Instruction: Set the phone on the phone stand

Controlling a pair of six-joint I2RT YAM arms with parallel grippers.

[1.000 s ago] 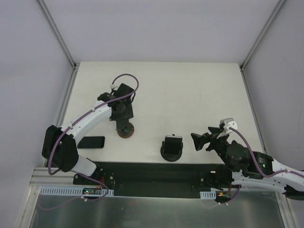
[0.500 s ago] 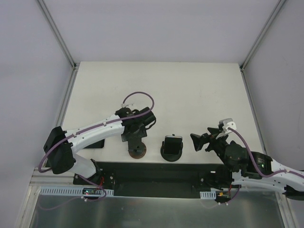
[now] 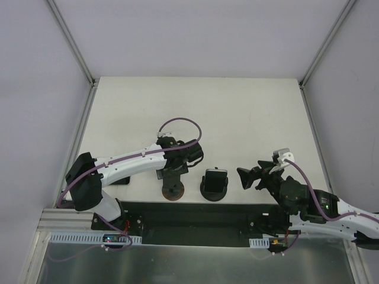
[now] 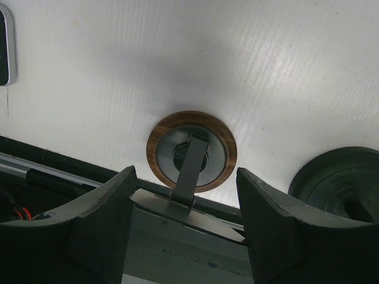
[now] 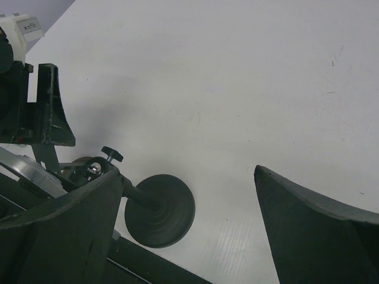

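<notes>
Overhead, I see a slim black slab phone lying flat on the white table near its front-left edge. It is half hidden under my left arm and well apart from either tool. My left gripper is over a round wood-rimmed phone stand near the table's front edge. Its jaws stand wide, and the stand's tilted metal plate spans the gap with an edge against each pad, so I judge it is holding the stand by that plate. Just right of it sits a black round stand carrying a second phone. My right gripper hovers beside that one, spread wide and empty. The phone looks rigid, fairly light, smooth and slippery, with breakable glass. I would pinch it gently across its long edges near the middle, since it lies flush with the table.
</notes>
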